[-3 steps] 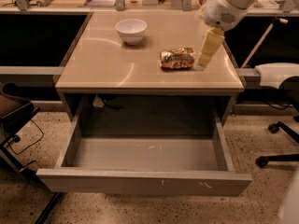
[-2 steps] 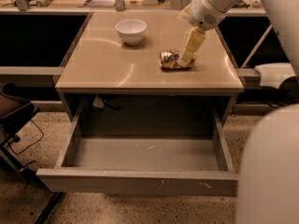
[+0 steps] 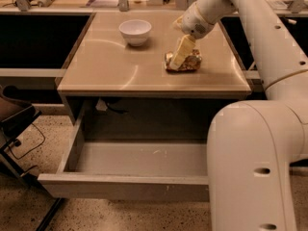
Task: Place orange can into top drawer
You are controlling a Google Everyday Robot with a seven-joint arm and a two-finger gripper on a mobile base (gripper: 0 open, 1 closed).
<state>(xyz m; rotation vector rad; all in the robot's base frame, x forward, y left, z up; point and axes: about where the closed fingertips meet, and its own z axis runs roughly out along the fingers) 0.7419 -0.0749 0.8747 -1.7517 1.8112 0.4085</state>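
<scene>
The orange can [image 3: 188,63], dented and shiny gold-orange, lies on its side on the right half of the tan table top [image 3: 110,71]. My gripper [image 3: 179,59] reaches down from the upper right and sits right over the can's left end, its pale fingers [image 3: 182,52] pointing down at it. The top drawer [image 3: 134,170] is pulled wide open below the table, grey and empty inside. My big white arm covers its right part.
A white bowl [image 3: 135,31] stands at the back middle of the table. A dark chair or stand [image 3: 17,124] is on the floor at the left of the drawer. Shelves with clutter run along the back.
My gripper has moved left and down from beside the can's right end to over the can. My arm now fills the right foreground. The can has not moved.
</scene>
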